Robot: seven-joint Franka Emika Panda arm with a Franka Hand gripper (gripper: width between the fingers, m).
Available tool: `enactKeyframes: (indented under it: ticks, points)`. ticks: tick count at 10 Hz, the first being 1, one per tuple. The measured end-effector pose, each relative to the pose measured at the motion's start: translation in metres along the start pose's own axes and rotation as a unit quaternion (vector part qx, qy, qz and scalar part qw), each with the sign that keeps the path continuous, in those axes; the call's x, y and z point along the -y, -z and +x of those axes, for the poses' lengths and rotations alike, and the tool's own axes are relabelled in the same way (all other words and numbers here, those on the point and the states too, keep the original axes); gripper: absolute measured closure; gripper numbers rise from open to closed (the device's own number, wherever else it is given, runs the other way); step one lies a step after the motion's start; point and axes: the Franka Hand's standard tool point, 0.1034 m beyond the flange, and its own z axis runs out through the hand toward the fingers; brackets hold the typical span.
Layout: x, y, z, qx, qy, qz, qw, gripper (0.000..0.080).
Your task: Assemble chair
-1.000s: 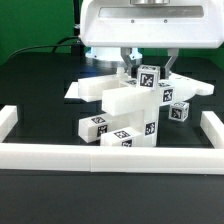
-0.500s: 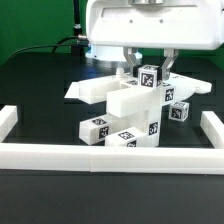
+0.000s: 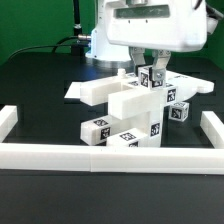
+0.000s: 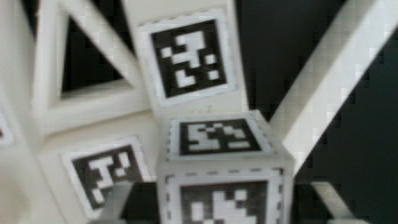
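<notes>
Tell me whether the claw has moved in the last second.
Yes. The claw has turned in place, judged against the white border rail, which has stayed put.

The tool and the arm's white wrist housing have turned in place. The tagged block between its fingers has gone with it, sitting above the stacked chair parts.
</notes>
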Motion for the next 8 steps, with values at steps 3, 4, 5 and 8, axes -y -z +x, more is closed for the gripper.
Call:
enactKeyframes:
  ticks: [3,4,5,8]
  points:
    - [0.0013,-0.0002,-0.0029,0.008,-0.087,0.004,0.996,0.0514]
    - [0.0012,-0.0003,-0.0028,0.009,-0.097,0.005,0.995,0.0514]
    - [0.0010,-0.0001,-0.0014,0.015,-0.132,0.008,0.991,0.0514]
    - [0.0015,-0.0004,-0.0032,0.015,-0.106,0.009,0.994,0.0514]
